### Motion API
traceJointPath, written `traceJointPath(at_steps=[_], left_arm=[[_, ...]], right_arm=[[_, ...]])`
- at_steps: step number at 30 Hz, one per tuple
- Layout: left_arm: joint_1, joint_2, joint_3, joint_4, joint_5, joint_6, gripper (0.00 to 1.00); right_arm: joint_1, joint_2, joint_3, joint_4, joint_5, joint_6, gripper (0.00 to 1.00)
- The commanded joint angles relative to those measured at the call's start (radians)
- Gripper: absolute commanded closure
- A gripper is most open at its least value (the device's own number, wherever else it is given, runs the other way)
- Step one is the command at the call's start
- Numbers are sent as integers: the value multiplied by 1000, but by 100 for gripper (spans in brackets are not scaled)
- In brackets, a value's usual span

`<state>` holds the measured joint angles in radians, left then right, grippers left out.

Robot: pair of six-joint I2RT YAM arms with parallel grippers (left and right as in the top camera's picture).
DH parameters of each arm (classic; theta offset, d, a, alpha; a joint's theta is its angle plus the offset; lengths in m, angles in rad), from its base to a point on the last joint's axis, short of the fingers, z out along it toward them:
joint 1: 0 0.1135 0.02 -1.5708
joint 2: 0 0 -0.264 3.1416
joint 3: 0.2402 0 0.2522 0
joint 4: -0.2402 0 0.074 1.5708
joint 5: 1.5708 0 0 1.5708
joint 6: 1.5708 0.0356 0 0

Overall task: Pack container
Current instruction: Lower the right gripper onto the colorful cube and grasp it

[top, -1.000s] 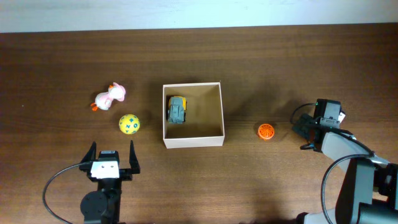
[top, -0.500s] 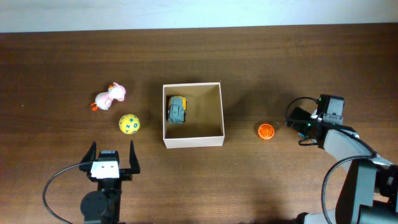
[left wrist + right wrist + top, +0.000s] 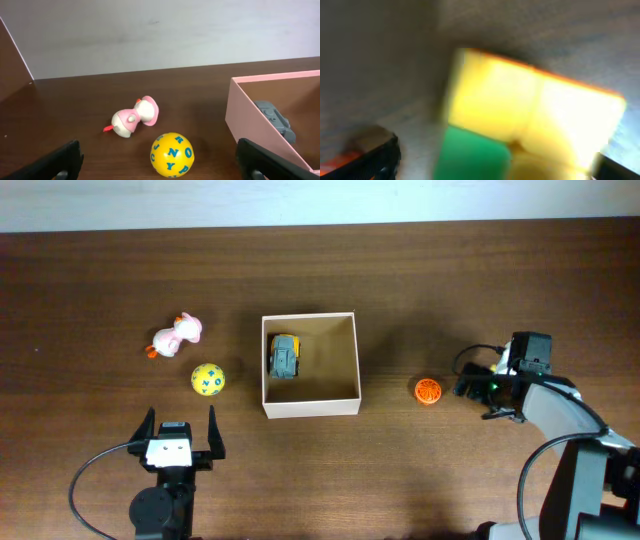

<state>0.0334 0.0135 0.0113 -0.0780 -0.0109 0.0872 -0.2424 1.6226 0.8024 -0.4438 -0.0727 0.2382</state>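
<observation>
— Right, where do my arms stand?

— Nearest you, your left gripper is held up above the front of the table. It points straight away from you, with its arm directly behind it. Its jaws are spread wide. In the left wrist view the two fingers show at the bottom corners with nothing gripped between them.

— And my right?

— Your right arm comes in from the near right corner and bends inward. Your right gripper is turned leftward across the table. An orange ball lies near its tips but apart from them. The right wrist view is badly blurred: a yellow and green shape fills it, and I cannot tell what it is. Dark fingertips sit at both lower corners, so the jaws read as wide apart.

— What lies beyond the left gripper?

— First a yellow ball with blue letters, a little to the right of the gripper's line. Farther back a pink and white duck toy lies on its side.

— The container?

— The container sits at mid-table, open side up, to the right of the yellow ball and apart from it. A grey and yellow toy car lies inside, close by the left wall. Past everything, a pale wall borders the far edge.
</observation>
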Motion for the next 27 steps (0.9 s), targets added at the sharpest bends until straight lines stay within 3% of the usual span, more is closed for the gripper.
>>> traceJointPath(at_steps=[1,10,27], left_arm=[[4,-8,-3,-5,8,16,1],[4,-8,-3,-5,8,16,1],[4,-8,-3,-5,8,16,1]], right_arm=[[1,44,37,-82,105,31,1],[1,45,249,-230,163,59,1],[2,128,260,-171,152,84,0]])
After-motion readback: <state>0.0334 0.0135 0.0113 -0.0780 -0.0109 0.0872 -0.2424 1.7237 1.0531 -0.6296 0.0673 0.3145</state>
